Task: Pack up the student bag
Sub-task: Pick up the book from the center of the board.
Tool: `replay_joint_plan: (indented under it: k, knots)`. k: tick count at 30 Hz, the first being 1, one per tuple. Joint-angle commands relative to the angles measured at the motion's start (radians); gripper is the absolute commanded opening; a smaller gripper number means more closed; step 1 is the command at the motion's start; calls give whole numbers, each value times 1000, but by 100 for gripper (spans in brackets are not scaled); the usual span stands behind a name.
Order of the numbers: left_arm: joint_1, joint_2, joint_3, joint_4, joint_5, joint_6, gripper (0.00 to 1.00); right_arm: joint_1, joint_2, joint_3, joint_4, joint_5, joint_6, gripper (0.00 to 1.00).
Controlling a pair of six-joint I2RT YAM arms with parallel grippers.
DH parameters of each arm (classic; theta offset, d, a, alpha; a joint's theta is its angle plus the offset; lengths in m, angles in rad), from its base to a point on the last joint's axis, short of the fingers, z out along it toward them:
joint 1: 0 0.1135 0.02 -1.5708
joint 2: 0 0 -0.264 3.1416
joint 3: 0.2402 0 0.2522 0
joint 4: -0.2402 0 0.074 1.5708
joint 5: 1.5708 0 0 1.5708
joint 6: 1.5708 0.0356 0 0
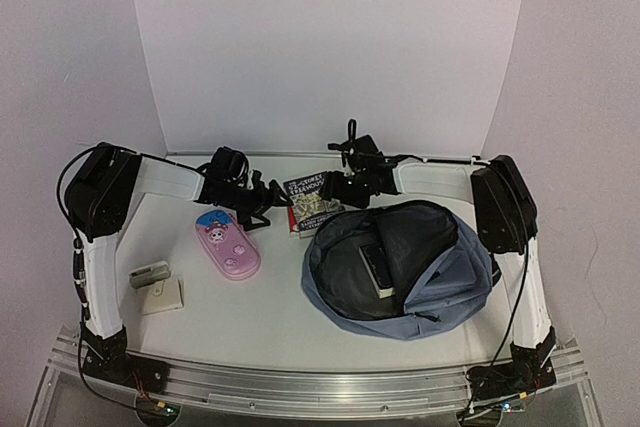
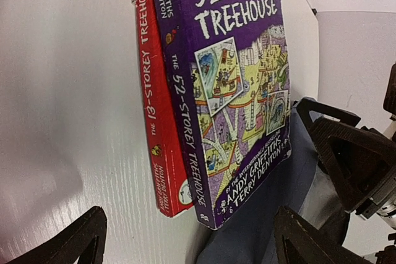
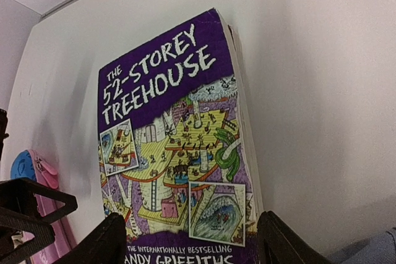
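The student bag (image 1: 440, 282) lies open at the right, with a dark book (image 1: 377, 269) inside its main compartment. Just behind its left rim lie two stacked paperbacks, a purple one (image 1: 312, 202) on top of a red one (image 2: 158, 153). My left gripper (image 1: 266, 195) is open, left of the stack and pointing at it; the purple book (image 2: 229, 91) lies ahead of its fingers (image 2: 77, 239). From the right, my right gripper (image 1: 336, 189) is open over the purple book's (image 3: 179, 146) right side. Both of its fingertips (image 3: 281, 245) stand by the right edge of that book.
A pink cartoon pencil case (image 1: 228, 245) lies left of the books, below the left gripper. Two small pale items (image 1: 155, 285) sit near the left arm. White walls close the back and sides. The two grippers face each other closely across the books.
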Motion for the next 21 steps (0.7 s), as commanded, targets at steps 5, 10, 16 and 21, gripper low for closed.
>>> replay_joint_plan:
  k: [5, 10, 16, 21]
  knots:
    - [5, 7, 49, 35, 27, -2, 93, 1, 89, 85, -11, 48, -1, 72]
    - [7, 8, 45, 33, 23, 3, 93, 1, 109, 101, -11, 16, -14, 71]
    - [12, 22, 55, 34, 25, 6, 93, 36, 95, 126, -9, -26, -120, 58]
    - [28, 36, 58, 45, 37, 0, 93, 65, 92, 140, -9, -1, -144, 56]
